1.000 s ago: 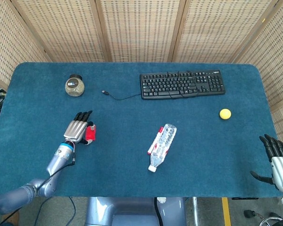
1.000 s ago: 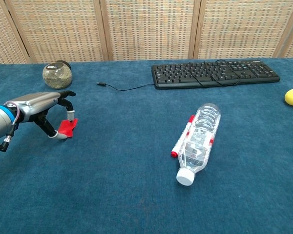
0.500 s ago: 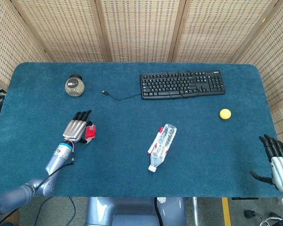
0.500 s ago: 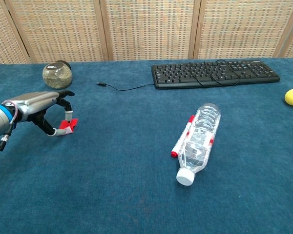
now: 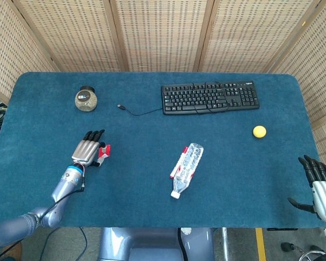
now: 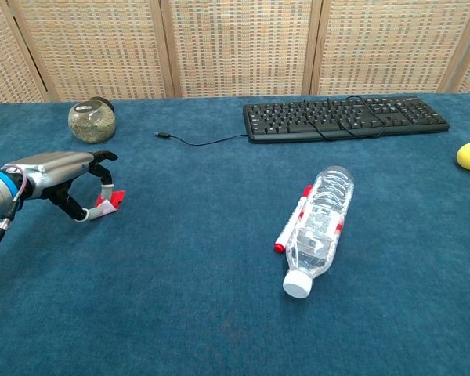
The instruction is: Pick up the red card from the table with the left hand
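The red card (image 5: 105,151) (image 6: 110,200) is small and sits at the left side of the blue table, tilted up between the fingertips of my left hand (image 5: 88,149) (image 6: 56,173). The thumb and a finger pinch it from either side, while the other fingers stretch out above it. In the chest view the card's lower edge sits at or just over the cloth. My right hand (image 5: 318,176) hangs off the table's right front corner, fingers spread, holding nothing. It shows in the head view only.
A round jar (image 5: 86,99) (image 6: 92,121) stands behind the left hand. A black keyboard (image 5: 210,97) with its cable (image 5: 136,111) lies at the back. A clear bottle (image 5: 188,167) and a red marker (image 6: 292,218) lie mid-table. A yellow ball (image 5: 259,131) is on the right.
The left hand has drawn back slightly toward the left with the card pinched in it. The card's near edge is now folded over, showing its white underside. The right hand has not moved.
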Motion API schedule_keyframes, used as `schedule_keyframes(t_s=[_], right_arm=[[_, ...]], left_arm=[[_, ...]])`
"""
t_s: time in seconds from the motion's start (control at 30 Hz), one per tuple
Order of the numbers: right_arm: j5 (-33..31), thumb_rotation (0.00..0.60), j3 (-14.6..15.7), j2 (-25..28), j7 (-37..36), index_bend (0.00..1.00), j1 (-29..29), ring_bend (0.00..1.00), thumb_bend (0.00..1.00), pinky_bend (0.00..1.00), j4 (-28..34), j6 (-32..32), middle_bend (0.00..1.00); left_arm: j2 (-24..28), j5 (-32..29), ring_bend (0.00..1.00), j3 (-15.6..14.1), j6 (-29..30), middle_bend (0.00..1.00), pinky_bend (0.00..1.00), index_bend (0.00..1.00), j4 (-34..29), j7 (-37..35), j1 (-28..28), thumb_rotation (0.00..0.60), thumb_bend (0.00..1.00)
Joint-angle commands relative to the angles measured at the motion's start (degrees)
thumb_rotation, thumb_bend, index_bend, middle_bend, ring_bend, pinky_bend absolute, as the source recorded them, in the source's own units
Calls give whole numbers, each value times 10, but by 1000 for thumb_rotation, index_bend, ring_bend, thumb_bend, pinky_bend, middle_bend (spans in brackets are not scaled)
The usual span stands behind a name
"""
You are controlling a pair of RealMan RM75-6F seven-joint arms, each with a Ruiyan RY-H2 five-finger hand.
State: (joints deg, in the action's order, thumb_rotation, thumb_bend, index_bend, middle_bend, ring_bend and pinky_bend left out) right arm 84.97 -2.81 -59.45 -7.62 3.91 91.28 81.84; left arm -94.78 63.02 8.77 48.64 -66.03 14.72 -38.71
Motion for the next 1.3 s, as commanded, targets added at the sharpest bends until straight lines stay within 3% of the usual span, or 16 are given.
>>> schedule_keyframes(t_s=[0.03, 0.93, 1.3], right_arm=[[0, 600, 0, 0, 0, 0, 0, 0, 0, 0, 0, 0, 0], [2, 600, 0, 1, -6, 0, 0, 0, 0, 0, -1, 1, 0], [1, 600, 0, 0, -5, 0, 0, 0, 0, 0, -2, 0, 0]], left_arm=[[0, -1, 0, 0, 0, 0, 0, 499, 0, 2, 0, 600, 405], [-10, -13, 0, -4, -3, 0, 0, 605, 8, 15, -4, 600, 480], [0, -15, 0, 42, 8, 0, 0, 615, 35, -23, -24, 600, 473]])
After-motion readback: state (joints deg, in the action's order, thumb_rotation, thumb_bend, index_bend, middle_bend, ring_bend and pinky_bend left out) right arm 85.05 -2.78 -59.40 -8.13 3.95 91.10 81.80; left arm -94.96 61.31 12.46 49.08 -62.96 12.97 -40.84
